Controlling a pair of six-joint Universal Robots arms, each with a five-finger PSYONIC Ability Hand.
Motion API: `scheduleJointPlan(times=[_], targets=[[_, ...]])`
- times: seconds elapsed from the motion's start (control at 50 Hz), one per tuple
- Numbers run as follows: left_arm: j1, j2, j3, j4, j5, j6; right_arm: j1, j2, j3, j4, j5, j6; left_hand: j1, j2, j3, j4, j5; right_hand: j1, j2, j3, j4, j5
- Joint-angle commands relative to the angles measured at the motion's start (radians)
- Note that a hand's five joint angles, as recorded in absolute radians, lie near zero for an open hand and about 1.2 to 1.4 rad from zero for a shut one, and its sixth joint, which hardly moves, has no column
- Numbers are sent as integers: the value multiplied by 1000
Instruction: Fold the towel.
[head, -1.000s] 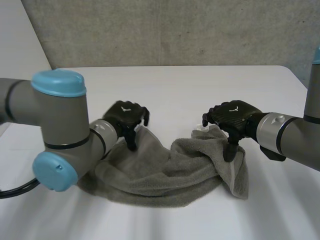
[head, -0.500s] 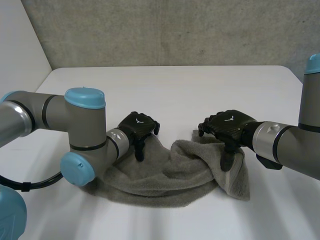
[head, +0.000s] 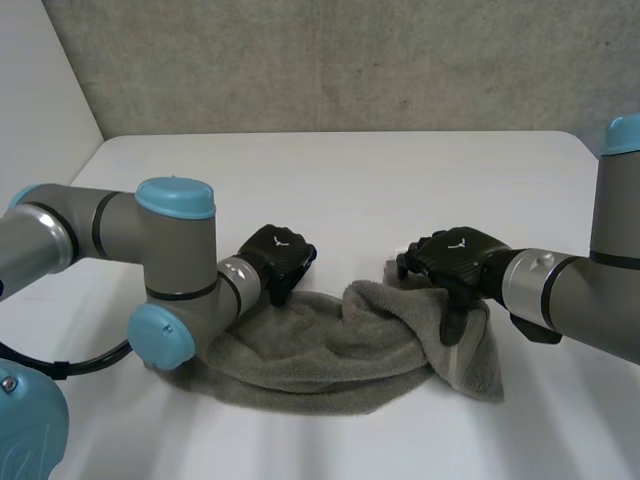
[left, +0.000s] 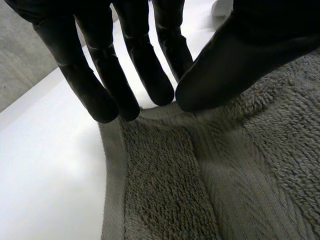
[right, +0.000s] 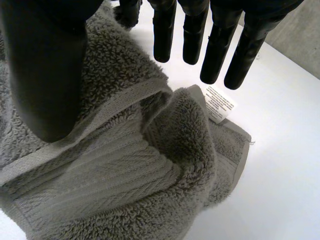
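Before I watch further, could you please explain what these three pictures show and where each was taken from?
This is a two-armed robot at a white table; each arm ends in a black hand. The wide picture comes from a camera between and behind the arms, looking down. The other two come from cameras on the wrists, looking along each palm. A grey towel lies rumpled on the table, to be folded. The left hand sits at one end, straight fingers at the hem, thumb on the cloth. The right hand is over the other end, near a white label. Neither seems to grip the towel yet.
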Motion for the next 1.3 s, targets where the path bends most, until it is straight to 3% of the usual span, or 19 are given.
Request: scheduleJointPlan(times=[0.02,0.06,0.08,0.1,0.36,0.38,0.4,0.42,0.86,1.02,1.3], targets=[[0,22,3,24,-28,-1,0,29,-6,-15,2,-2,-63,-110,-131,-114,-269,327,315,324,333,326],[0,34,3,73,-50,0,3,63,-18,-32,-1,-9,-63,-110,-131,-114,-269,800,788,797,806,798],[0,34,3,73,-51,0,3,63,-18,-32,-1,-9,-63,-110,-131,-114,-269,803,791,799,809,801],[2,37,6,98,-61,0,8,83,-27,-36,-2,-24,-63,-110,-131,-114,-269,988,976,984,994,986],[-1,43,12,159,-71,77,57,134,-165,-53,16,-91,-115,-163,-183,-167,-322,990,978,986,995,988],[-5,52,-17,161,-67,86,63,132,-150,-52,16,-92,-391,-439,-460,-443,-598,990,978,986,995,988],[-5,52,-17,161,-67,86,63,132,-150,-52,16,-92,-394,-442,-462,-445,-600,990,978,986,995,988],[-6,61,-49,161,-64,94,64,132,-132,-52,16,-94,-627,-674,-695,-678,-833,990,978,986,995,988],[-6,72,-109,161,-55,102,46,141,-37,-56,4,-95,-814,-861,-882,-865,-1020,990,978,986,995,988],[-11,51,-103,164,-54,100,52,143,-29,-55,2,-95,-999,-1046,-1067,-1050,-1205,990,978,986,995,988],[-12,14,-103,161,-52,100,48,143,-30,-56,4,-95,-888,-935,-956,-939,-1094,990,978,986,995,988]])
